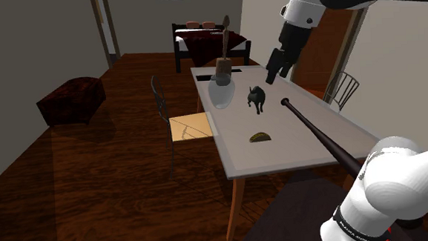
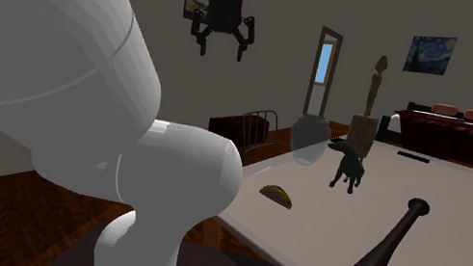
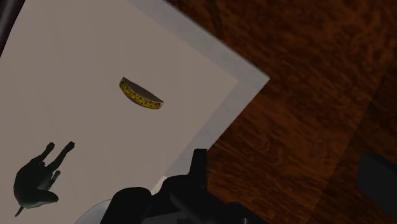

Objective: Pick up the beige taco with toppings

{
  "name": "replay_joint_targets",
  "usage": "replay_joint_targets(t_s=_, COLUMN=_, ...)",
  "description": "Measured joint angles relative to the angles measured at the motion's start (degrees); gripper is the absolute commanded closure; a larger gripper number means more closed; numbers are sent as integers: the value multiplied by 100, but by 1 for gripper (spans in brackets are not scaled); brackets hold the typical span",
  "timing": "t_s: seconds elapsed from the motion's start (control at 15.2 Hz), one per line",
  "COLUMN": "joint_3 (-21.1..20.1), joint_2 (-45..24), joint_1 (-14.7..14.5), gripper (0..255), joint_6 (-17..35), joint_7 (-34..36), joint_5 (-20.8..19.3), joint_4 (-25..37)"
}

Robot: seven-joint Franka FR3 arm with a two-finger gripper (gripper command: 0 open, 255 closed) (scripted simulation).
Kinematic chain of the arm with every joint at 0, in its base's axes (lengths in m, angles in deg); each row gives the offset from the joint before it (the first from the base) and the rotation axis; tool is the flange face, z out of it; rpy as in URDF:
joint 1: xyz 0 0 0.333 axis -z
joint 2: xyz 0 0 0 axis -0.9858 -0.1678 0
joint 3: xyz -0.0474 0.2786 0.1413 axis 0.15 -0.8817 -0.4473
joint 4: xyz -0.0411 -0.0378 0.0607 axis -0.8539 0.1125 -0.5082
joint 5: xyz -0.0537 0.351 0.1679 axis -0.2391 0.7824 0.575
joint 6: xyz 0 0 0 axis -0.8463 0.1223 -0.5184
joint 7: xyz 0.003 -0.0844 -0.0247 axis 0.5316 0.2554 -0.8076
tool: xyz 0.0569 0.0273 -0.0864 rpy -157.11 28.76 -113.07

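Taco (image 3: 141, 94), beige half-moon with speckled yellow-red filling, lies on the pale table (image 3: 76, 51); jaws stand apart.

Bare tabletop (image 1: 281, 154) all around the taco (image 1: 261, 137), dog figurine (image 1: 257, 98) and bat (image 1: 317, 130) well apart

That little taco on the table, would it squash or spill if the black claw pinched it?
Probably light: the taco is smaller than the dark animal figure. It sits low on the table, so rolling seems unlikely; a nudge might slide it. Its thin shell with toppings along the edge may crack or spill if pinched hard.
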Motion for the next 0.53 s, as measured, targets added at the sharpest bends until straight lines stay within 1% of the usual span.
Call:
replay_joint_targets(t_s=0.07, joint_3=0, joint_2=0, joint_1=0, gripper=0, joint_6=0, joint_7=0, joint_5=0, joint_4=0)
replay_joint_targets(t_s=0.2, joint_3=145, joint_2=32, joint_1=-29, gripper=0, joint_6=177, joint_7=-259, joint_5=-55, joint_4=-227)
replay_joint_targets(t_s=0.53, joint_3=755, joint_2=-4, joint_1=-125, gripper=0, joint_6=778, joint_7=-1320, joint_5=-299, joint_4=-851)
